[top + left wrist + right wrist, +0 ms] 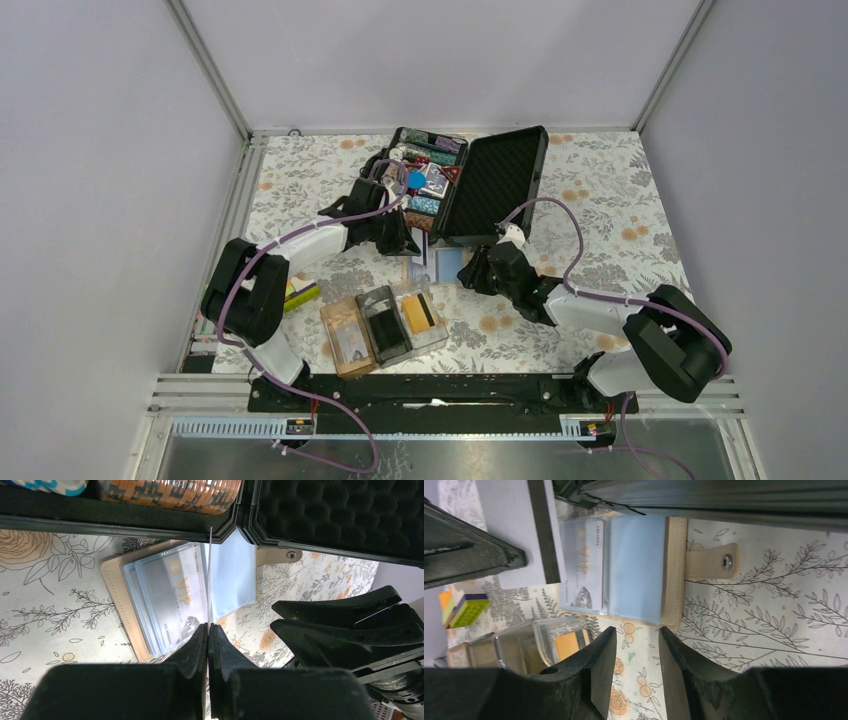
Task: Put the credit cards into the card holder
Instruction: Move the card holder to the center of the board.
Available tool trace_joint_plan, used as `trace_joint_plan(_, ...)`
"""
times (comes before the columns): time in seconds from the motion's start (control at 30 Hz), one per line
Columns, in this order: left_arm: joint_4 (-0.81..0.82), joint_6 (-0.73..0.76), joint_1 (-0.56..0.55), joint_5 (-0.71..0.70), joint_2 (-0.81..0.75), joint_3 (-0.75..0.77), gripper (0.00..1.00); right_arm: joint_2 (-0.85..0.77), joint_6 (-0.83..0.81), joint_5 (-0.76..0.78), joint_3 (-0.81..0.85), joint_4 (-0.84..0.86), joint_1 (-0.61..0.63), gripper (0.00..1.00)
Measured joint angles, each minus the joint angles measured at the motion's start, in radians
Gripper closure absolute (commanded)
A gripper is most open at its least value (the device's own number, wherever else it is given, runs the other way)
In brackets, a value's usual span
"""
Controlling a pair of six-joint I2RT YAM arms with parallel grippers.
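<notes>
My left gripper (207, 626) (405, 240) is shut on a credit card (210, 575), held on edge above an open beige wallet (117, 597) (437, 263). In the right wrist view that card (509, 530) shows a pale face with a black stripe. A silver VIP card (175, 592) (581, 565) lies in the wallet's clear sleeves. My right gripper (636, 632) (478, 270) is open just off the wallet's near edge, with nothing between its fingers. A set of open boxes sits in front, with a gold credit card (420, 312) (566, 645) in its clear right compartment.
An open black chip case (495, 180) (325, 520) with foam lid and chip rows stands right behind the wallet. A yellow-green block (303, 293) (466, 607) lies left of the open boxes. The two grippers are close together over the wallet.
</notes>
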Motion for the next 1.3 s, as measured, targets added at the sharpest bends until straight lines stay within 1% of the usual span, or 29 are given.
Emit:
trace_joint_plan(0.1,0.003,-0.003,-0.002,0.002,0.000,0.000,1.00,0.005,0.018,-0.007,-0.018,0.066,0.000,0.60)
trace_joint_plan(0.23,0.007,-0.003,-0.003,0.002,0.000,-0.002,1.00,0.008,0.027,-0.013,-0.020,0.106,0.000,0.55)
trace_joint_plan(0.3,0.008,-0.003,-0.003,0.002,0.000,-0.004,1.00,-0.012,0.023,-0.018,-0.021,0.087,0.000,0.52)
trace_joint_plan(0.4,0.011,-0.003,-0.003,0.002,0.000,-0.008,1.00,-0.106,0.021,0.003,-0.032,0.021,0.000,0.43)
trace_joint_plan(0.47,0.014,-0.003,-0.003,0.002,0.000,-0.008,1.00,-0.207,0.021,0.033,-0.054,-0.036,-0.001,0.40)
trace_joint_plan(0.53,0.015,-0.003,-0.003,0.002,0.000,-0.008,1.00,-0.308,0.022,0.064,-0.078,-0.092,-0.002,0.39)
trace_joint_plan(0.63,0.015,-0.003,-0.003,0.002,0.000,-0.008,1.00,-0.361,0.030,0.083,-0.107,-0.130,-0.009,0.39)
trace_joint_plan(0.8,0.014,-0.002,-0.003,0.000,-0.001,-0.008,1.00,-0.316,0.036,0.079,-0.163,-0.158,-0.054,0.40)
trace_joint_plan(0.9,0.009,-0.002,-0.003,-0.006,-0.011,-0.009,1.00,-0.285,0.036,0.066,-0.187,-0.134,-0.091,0.40)
trace_joint_plan(0.97,0.005,0.000,-0.001,-0.009,-0.026,-0.011,1.00,-0.277,0.040,0.041,-0.216,-0.090,-0.114,0.42)
trace_joint_plan(1.1,-0.006,0.003,0.008,-0.010,-0.067,-0.026,1.00,-0.227,0.049,-0.009,-0.233,-0.016,-0.132,0.47)
trace_joint_plan(1.3,-0.017,0.006,0.027,-0.011,-0.090,-0.039,1.00,-0.100,0.098,-0.115,-0.234,0.184,-0.137,0.52)
